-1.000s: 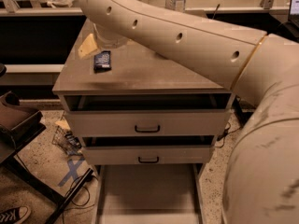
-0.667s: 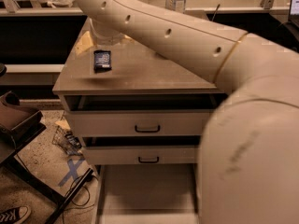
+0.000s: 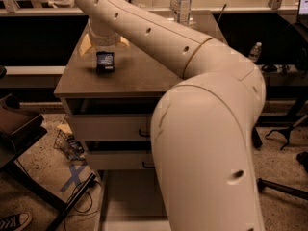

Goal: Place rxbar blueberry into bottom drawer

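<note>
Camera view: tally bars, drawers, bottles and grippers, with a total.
Bars: 1, the rxbar blueberry on the cabinet top
Drawers: 3, two upper drawers and the bottom drawer pulled open
Bottles: 2
Grippers: 1, the gripper at the bar
Total: 7

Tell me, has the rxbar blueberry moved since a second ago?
No. The rxbar blueberry stays near the cabinet top's left edge, with the claw directly over it.
</note>
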Controlling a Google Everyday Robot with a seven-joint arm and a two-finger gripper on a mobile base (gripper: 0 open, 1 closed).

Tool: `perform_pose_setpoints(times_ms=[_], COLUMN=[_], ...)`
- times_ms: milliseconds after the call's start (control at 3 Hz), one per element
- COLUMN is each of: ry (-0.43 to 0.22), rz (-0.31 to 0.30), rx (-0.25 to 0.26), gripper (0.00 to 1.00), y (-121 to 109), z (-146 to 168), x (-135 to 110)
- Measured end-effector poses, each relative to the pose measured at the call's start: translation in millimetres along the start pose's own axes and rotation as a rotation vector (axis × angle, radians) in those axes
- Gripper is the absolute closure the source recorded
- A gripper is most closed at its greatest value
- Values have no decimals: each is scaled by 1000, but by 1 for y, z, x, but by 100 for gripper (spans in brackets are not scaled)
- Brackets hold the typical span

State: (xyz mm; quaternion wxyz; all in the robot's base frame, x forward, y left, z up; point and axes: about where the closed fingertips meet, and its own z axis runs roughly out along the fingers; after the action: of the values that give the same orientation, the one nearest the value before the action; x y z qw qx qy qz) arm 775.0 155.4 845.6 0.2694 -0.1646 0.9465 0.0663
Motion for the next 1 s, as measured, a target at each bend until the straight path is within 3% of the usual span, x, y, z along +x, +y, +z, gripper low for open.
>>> perform_pose_setpoints(times_ms=[333, 667, 1000], ry=[75, 82, 82], rz=[55, 59, 59], rx=[-4, -5, -5], gripper=[48, 79, 99], y=[-6, -6, -5], z=[33, 27, 22], x=[15, 11, 8])
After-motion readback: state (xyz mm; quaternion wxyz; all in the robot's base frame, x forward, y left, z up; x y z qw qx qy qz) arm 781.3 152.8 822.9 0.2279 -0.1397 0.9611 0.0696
